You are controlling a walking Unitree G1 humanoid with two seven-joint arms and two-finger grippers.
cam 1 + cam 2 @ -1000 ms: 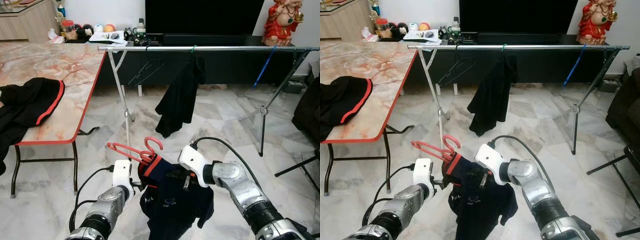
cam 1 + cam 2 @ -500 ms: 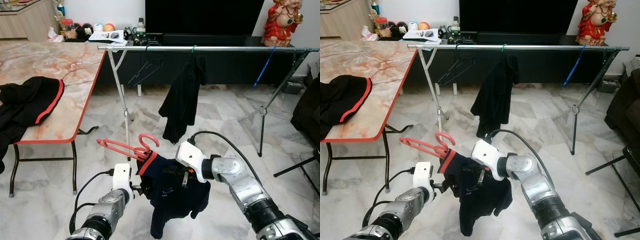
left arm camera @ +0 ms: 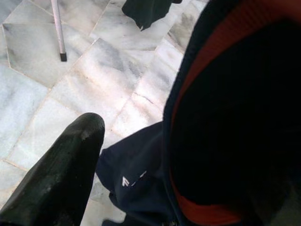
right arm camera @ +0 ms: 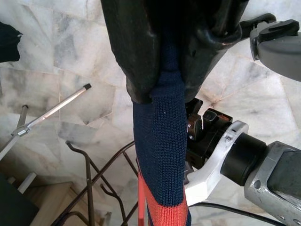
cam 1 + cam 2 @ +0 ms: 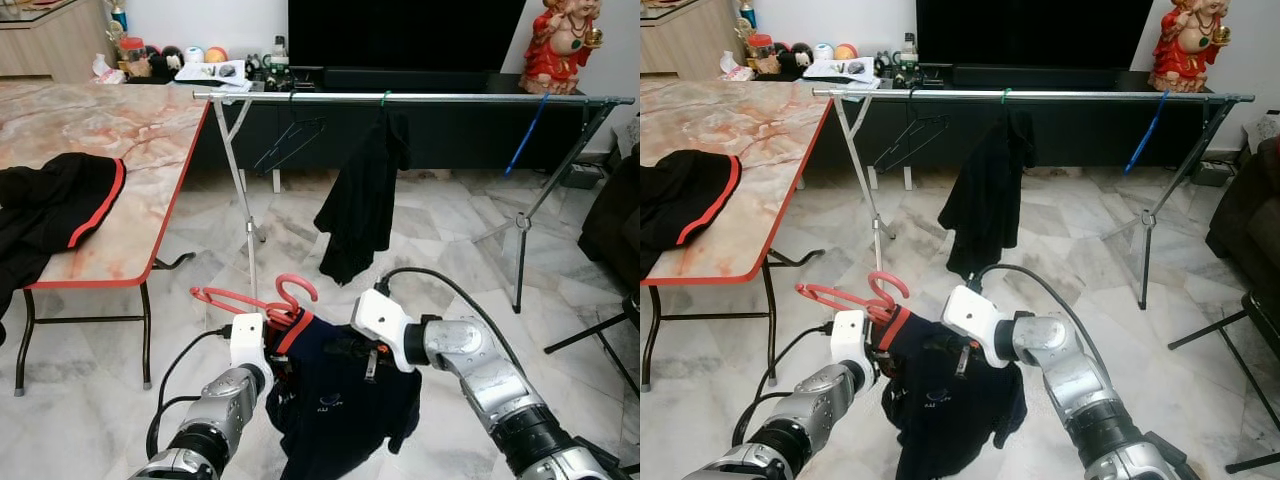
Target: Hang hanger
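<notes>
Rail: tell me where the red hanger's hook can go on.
The rail is bare between the black garment and the blue hanger, and again past the blue one. Crowded nearer the table: black hanger then garment, close together.

A red hanger (image 5: 262,300) with a navy, red-collared garment (image 5: 340,400) draped on it, tilted, hook up.

We see the red hanger (image 5: 262,300) and navy garment (image 5: 340,400) sit lower than 0.5 s ago, shifted toward 6 o'clock; garment hem bunches wider.
</notes>
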